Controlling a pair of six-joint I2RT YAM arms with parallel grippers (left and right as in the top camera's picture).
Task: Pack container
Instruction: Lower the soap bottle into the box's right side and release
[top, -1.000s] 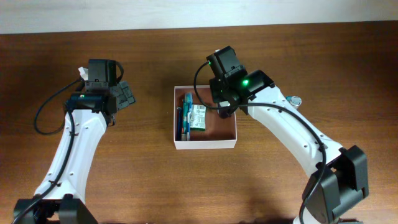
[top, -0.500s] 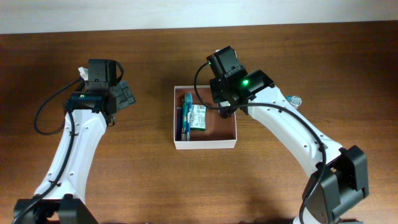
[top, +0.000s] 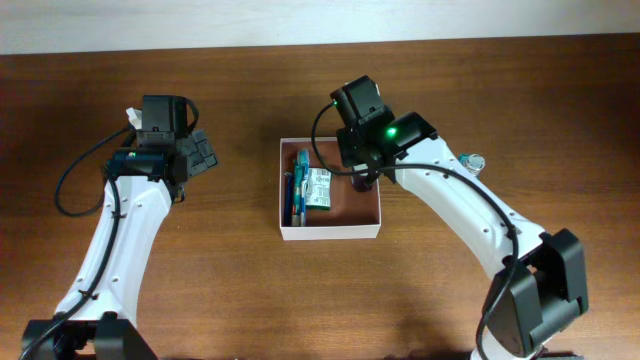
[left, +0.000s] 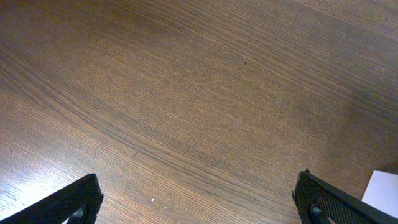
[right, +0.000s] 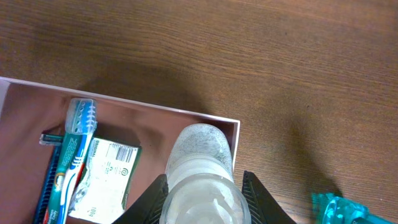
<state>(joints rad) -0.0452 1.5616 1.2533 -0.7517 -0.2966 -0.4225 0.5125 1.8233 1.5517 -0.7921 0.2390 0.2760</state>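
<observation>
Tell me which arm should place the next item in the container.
Right. The right gripper holds a clear bottle over the container's corner; the left gripper is open, empty, over the table.

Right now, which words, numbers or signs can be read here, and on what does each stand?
"100": on the white and green packet in the container; the rest is cut off.
Small print beside the barcode on that packet: too blurred.
Print on the toothbrush pack: unreadable.
The clear bottle: no text seen.

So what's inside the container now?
Along the left side of the container lie a slim dark blue item, a blue toothbrush pack and a green-and-white packet; the rest of the visible floor is bare. The right gripper, shut on a clear bottle, covers the far right corner from overhead.
</observation>
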